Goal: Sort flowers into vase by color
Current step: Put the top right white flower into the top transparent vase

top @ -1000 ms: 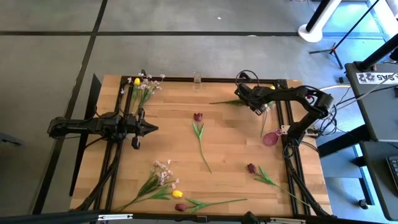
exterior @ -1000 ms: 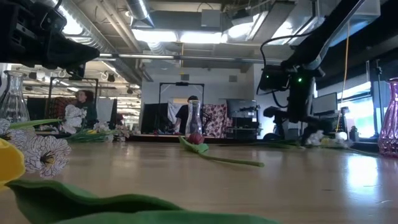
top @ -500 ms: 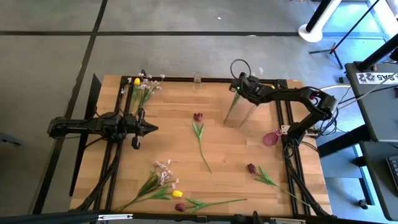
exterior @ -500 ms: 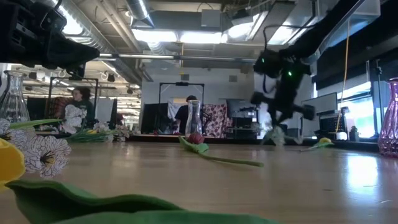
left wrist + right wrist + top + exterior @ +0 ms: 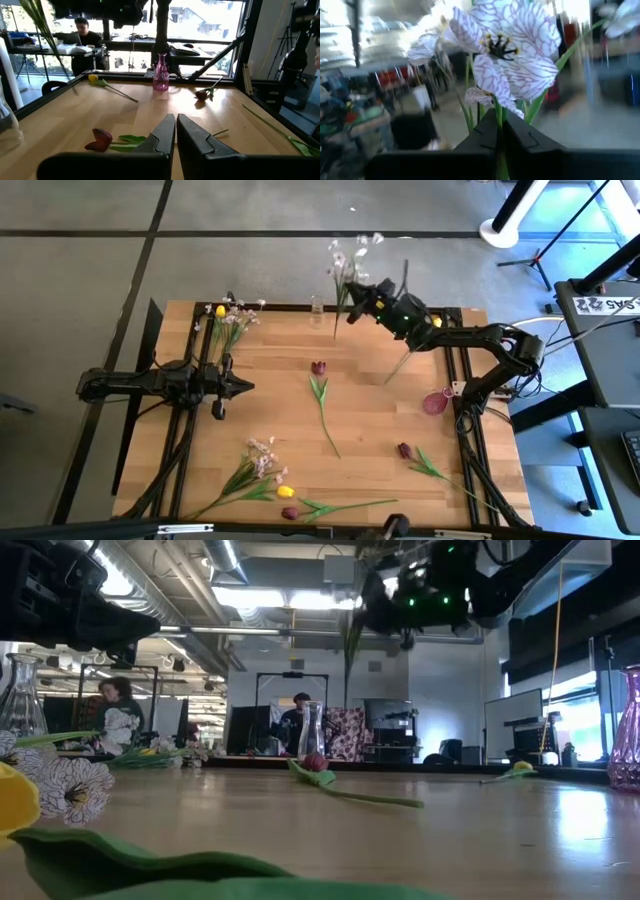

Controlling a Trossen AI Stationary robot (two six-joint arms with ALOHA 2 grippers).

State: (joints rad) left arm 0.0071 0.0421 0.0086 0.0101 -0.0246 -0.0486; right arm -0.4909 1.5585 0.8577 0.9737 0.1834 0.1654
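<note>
My right gripper (image 5: 362, 292) is raised high over the table's far edge, shut on a spray of pale veined blossoms (image 5: 346, 256); the blooms (image 5: 504, 49) fill the right wrist view. A yellow tulip (image 5: 436, 323) lies under that arm. A maroon tulip (image 5: 318, 368) lies mid-table, another (image 5: 405, 450) near the right front. A pale spray (image 5: 262, 454), a yellow tulip (image 5: 286, 492) and a maroon one (image 5: 290, 512) lie at the near edge. A clear vase (image 5: 317, 305) stands at the far edge, a pink vase (image 5: 435, 402) at the right. My left gripper (image 5: 246, 387) waits shut at the left. My right gripper pinches the spray's green stem (image 5: 498, 126) between its two fingers, a short way below the blossoms. The spray is lifted clear of the table and stands roughly upright: the blooms rise above the fingers and the lower stem (image 5: 350, 640) hangs below them.
A bunch of pale blossoms with a yellow tulip (image 5: 226, 320) sits at the far left corner; the low view shows a clear vase (image 5: 20, 690) nearer, at the left. Black rails (image 5: 465, 430) run along the table's sides. People sit in the room beyond the table.
My right gripper has shut on the pale spray at the table's far right. It has risen high and swung toward the left and the far edge. The spray has been lifted clear of the table and turned upright, blossoms on top.
</note>
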